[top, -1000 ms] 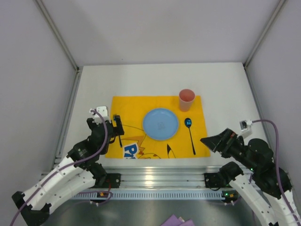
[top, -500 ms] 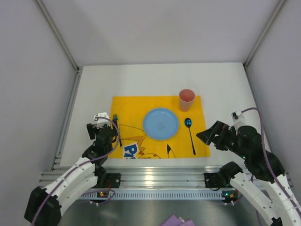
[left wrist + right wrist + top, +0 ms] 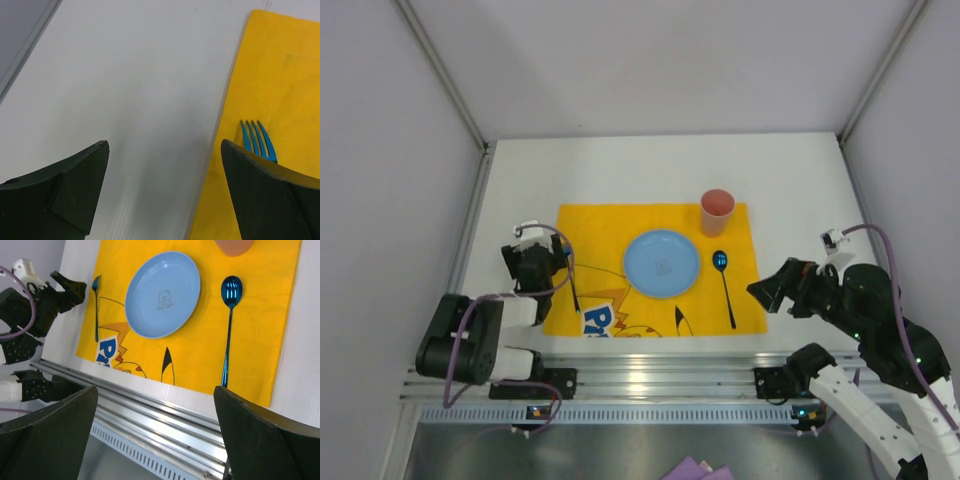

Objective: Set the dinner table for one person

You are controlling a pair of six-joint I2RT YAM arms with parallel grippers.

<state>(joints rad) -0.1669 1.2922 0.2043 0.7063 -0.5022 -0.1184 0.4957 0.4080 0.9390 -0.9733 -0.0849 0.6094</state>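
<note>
The white dinner table (image 3: 620, 175) carries a yellow cartoon placemat (image 3: 605, 225). On the mat stand a blue plate (image 3: 662, 263) in the middle and a pink cup (image 3: 717, 211) at the far right. A blue spoon (image 3: 723, 275) lies right of the plate and a blue fork (image 3: 572, 285) lies at the mat's left edge. My left gripper (image 3: 552, 258) is open and empty, low over the table just left of the fork tines (image 3: 256, 140). My right gripper (image 3: 762, 292) is open and empty, above the mat's near right corner. Plate (image 3: 162, 294), spoon (image 3: 229, 325) and fork (image 3: 95, 305) show in the right wrist view.
A ribbed metal rail (image 3: 650, 375) runs along the table's near edge, also in the right wrist view (image 3: 150, 415). Grey walls and a frame post (image 3: 440, 70) enclose the table on the left, right and back. The left arm (image 3: 35, 305) is folded near its base.
My left arm has folded back toward its base and its gripper has drawn left, off the fork, which stays on the mat. My right gripper has shifted slightly.
</note>
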